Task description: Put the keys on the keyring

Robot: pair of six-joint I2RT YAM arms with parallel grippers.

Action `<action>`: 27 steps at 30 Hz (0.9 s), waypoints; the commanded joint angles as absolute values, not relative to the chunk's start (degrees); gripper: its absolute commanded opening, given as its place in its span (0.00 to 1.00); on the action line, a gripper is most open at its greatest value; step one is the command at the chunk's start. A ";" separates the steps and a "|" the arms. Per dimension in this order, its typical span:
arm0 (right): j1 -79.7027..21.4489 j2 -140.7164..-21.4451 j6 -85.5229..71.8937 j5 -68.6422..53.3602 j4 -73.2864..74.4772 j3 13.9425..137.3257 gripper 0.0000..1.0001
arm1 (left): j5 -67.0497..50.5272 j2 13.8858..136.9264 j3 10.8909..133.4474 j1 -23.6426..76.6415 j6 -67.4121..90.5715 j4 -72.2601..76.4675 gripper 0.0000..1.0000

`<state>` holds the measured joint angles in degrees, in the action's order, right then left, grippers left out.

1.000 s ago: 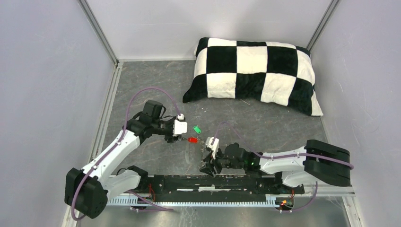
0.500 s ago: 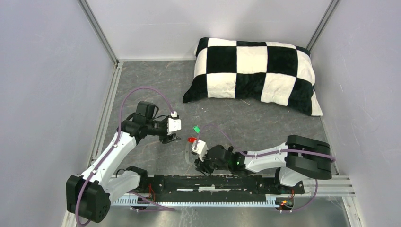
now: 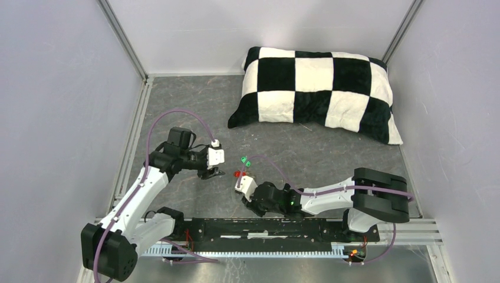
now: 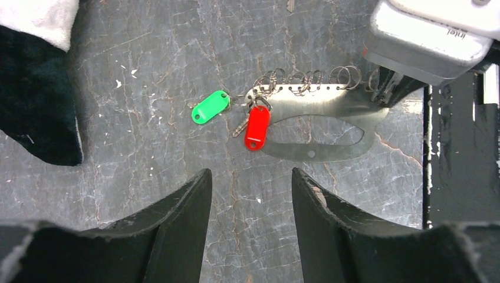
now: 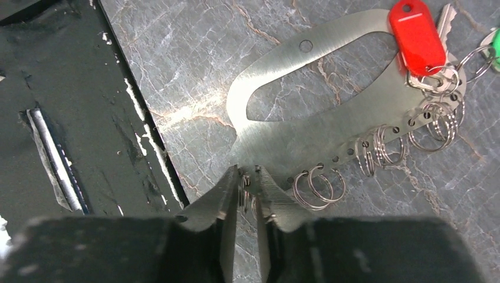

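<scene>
Just ahead of the right gripper (image 5: 247,177) lies the keyring (image 5: 345,134), flat on the counter (image 5: 194,65). Its long axis runs away to that gripper's right, with split rings (image 5: 318,186) along the nearer edge. The fingers are drawn nearly together about one ring at the near end; I cannot tell whether they pinch it. At the far end sit the red-tagged key (image 5: 417,36) and green-tagged key (image 4: 210,107). The left gripper (image 4: 252,174), partly open, has both keys straight ahead and the keyring lying crosswise.
</scene>
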<state>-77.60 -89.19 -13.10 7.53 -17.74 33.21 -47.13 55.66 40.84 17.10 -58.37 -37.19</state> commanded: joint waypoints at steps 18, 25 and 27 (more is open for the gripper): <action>-76.37 -76.69 -9.22 0.20 -18.57 28.88 0.98 | -55.25 56.54 43.02 16.87 -83.11 -56.41 0.55; -77.40 -78.44 -7.94 2.28 -17.30 28.66 0.93 | -55.05 56.55 43.29 16.86 -82.47 -56.42 0.55; -77.97 -78.42 -7.46 4.28 -16.49 29.26 0.85 | -54.94 56.51 43.24 16.87 -82.43 -56.41 0.55</action>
<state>-76.97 -78.02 -8.47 1.52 -16.62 27.70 -53.06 56.49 41.28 17.08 -79.13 -55.57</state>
